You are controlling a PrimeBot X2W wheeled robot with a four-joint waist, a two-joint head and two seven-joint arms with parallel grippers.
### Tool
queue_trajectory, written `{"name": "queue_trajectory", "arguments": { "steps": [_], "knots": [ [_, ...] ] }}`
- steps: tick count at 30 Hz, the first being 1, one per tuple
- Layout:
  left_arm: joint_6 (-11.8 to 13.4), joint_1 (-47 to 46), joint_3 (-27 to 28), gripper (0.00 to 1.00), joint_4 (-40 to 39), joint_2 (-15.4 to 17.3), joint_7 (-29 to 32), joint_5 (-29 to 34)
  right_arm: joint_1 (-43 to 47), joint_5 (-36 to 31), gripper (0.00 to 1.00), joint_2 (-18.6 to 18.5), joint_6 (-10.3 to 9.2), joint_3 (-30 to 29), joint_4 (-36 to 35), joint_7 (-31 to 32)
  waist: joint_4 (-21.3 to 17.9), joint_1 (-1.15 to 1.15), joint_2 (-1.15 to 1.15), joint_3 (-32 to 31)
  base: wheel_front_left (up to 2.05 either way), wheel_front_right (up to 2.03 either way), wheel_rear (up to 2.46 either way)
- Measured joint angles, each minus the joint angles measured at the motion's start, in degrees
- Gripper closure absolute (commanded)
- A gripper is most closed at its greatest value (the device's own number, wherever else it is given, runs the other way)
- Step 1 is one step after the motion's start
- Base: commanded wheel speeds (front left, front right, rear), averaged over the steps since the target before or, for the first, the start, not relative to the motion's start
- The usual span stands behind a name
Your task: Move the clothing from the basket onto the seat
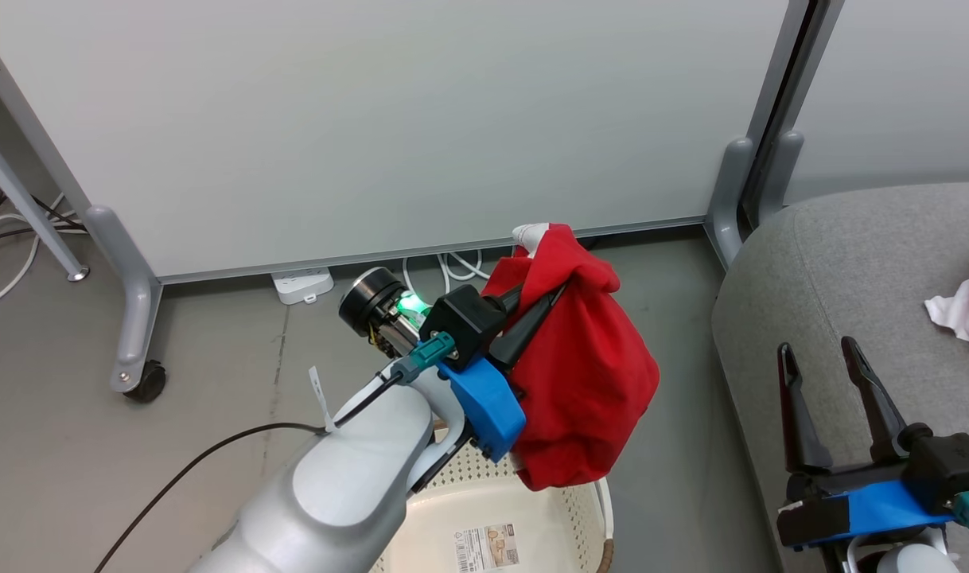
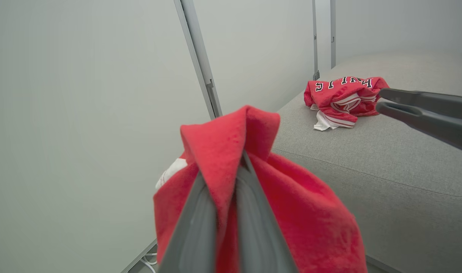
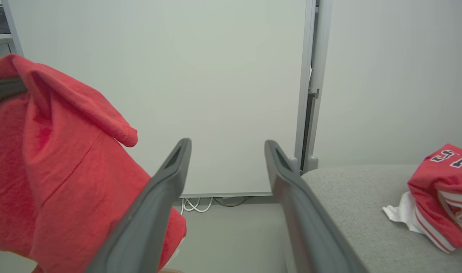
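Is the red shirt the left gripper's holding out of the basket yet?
Out: the shirt hangs from the left gripper, above the basket.

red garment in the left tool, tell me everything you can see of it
The red garment is thin, soft-looking fabric, plain red with a little white trim near the top. It hangs bunched from the left tool, which is shut on a fold at its top, lifted above the basket and short of the grey seat.

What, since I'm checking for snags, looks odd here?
Nothing is damaged or spilled. A crumpled jersey lies on the seat, not laid flat. A second jersey hangs bunched from the left gripper above the basket.
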Motion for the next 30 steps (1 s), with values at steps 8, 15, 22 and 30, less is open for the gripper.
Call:
{"name": "queue_trajectory", "arguments": {
  "steps": [8, 15, 22, 30],
  "knots": [
    [-0.14, 0.00, 0.14, 1.00, -0.01, -0.14, 0.00, 0.32, -0.47, -0.34, 0.00, -0.33, 0.00, 2.69, -0.59, 0.00, 0.42, 0.00, 0.00, 0.38, 0.00, 0.00, 0.00],
    [-0.14, -0.04, 0.23, 1.00, 0.01, -0.21, 0.00, 0.86, -2.98, -0.34, 0.00, -1.35, 0.00, 8.91, -0.52, -0.01, 0.56, 0.00, 0.00, 1.38, 0.00, 0.00, 0.00],
    [-0.15, -0.44, 0.22, 1.00, -0.10, -0.27, 0.00, 1.10, -6.62, -0.21, 0.00, -1.90, 0.00, 15.18, 0.60, 0.00, 0.91, 0.01, 0.00, 2.63, 0.00, 0.00, 0.00],
    [-0.15, -1.36, -0.01, 1.00, -0.32, -0.32, 0.00, 1.19, -11.28, 0.12, 0.00, -2.01, 0.00, 21.12, 4.78, 0.00, 1.68, 0.01, 0.00, 4.15, 0.00, 0.00, 0.00]
  ]
}}
